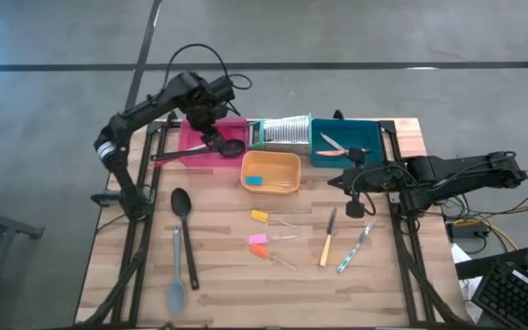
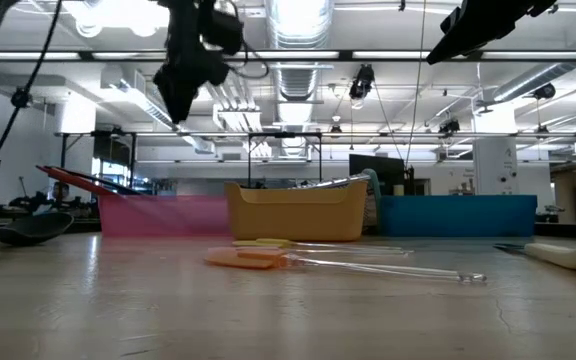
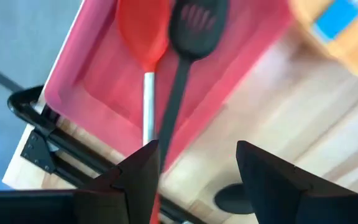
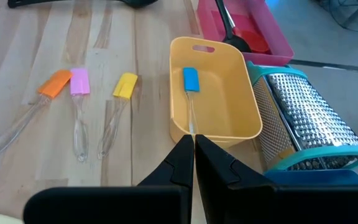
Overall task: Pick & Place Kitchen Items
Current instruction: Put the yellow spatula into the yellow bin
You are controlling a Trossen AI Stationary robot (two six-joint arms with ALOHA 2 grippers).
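Nowhere do we read any writing. Our left gripper (image 3: 191, 174) gapes empty above the pink tray's (image 1: 191, 137) table-edge side; our right gripper (image 4: 193, 155) sits pinched closed, holding nothing.

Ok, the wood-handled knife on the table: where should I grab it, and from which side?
Take the wood-handled knife by its pale handle, coming straight down from above. It lies flat on the table, handle toward the front edge, blade toward the trays. The right end effector, shut, is the nearer one.
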